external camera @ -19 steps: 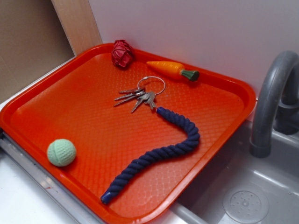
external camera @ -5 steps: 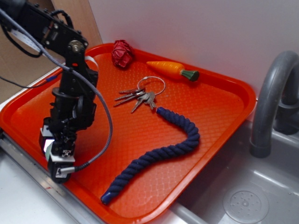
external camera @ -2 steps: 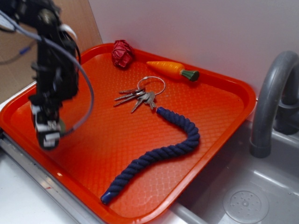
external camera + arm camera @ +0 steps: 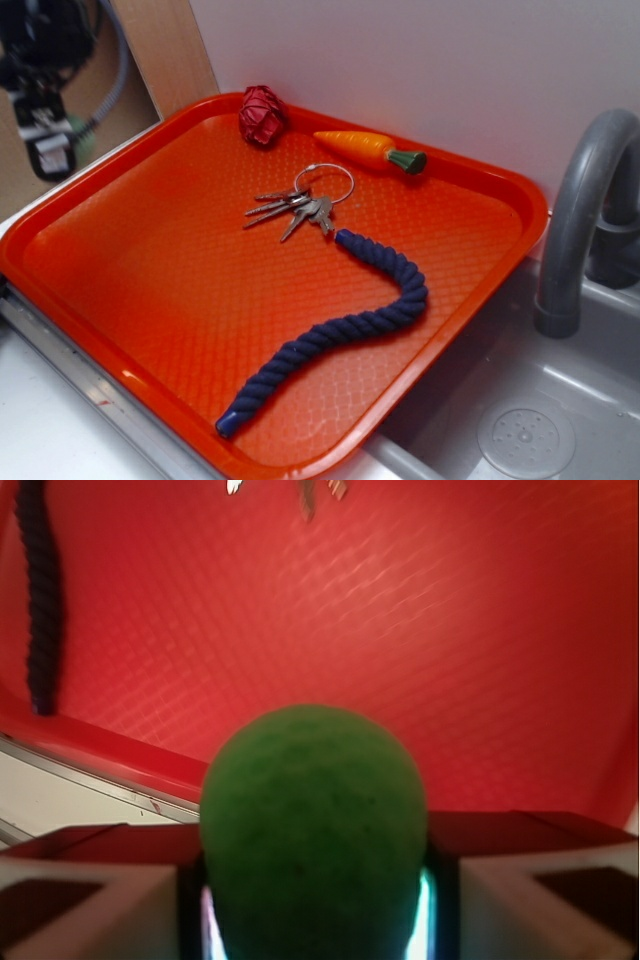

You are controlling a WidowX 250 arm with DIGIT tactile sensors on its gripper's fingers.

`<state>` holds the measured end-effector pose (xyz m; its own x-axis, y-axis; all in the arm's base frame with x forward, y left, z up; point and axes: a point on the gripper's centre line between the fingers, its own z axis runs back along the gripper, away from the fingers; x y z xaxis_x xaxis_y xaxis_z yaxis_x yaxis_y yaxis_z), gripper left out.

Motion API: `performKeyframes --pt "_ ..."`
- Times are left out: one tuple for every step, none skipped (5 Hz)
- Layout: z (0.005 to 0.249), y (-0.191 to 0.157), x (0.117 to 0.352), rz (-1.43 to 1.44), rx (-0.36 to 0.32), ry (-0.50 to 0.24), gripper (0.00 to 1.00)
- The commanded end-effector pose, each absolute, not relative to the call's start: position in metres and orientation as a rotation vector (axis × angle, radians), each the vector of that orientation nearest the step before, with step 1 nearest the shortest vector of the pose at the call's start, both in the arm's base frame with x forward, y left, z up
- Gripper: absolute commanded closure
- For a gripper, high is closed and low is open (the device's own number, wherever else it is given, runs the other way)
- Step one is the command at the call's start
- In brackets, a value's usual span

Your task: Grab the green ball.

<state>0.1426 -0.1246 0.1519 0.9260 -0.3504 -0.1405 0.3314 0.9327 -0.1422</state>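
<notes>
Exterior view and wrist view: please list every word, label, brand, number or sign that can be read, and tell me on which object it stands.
No text can be read in either view.
The keys may carry stamps, but they are too small to tell.
The end effector shows white patches, blurred, with no legible marking.
The green ball, orange tray, toy carrot and blue rope show no writing.

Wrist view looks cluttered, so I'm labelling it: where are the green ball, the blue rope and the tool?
Ribbed pale-green ball (image 4: 312, 830), wrist view, front face.
Dark blue twisted rope (image 4: 40, 590), wrist view, mid-length.
Tool (image 4: 315, 920), wrist view, none visible.
</notes>
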Motion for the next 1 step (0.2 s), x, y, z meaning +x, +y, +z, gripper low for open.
performKeyframes --pt "0.2229 -0.0788 0.1272 -0.280 -0.086 -0.111 1.00"
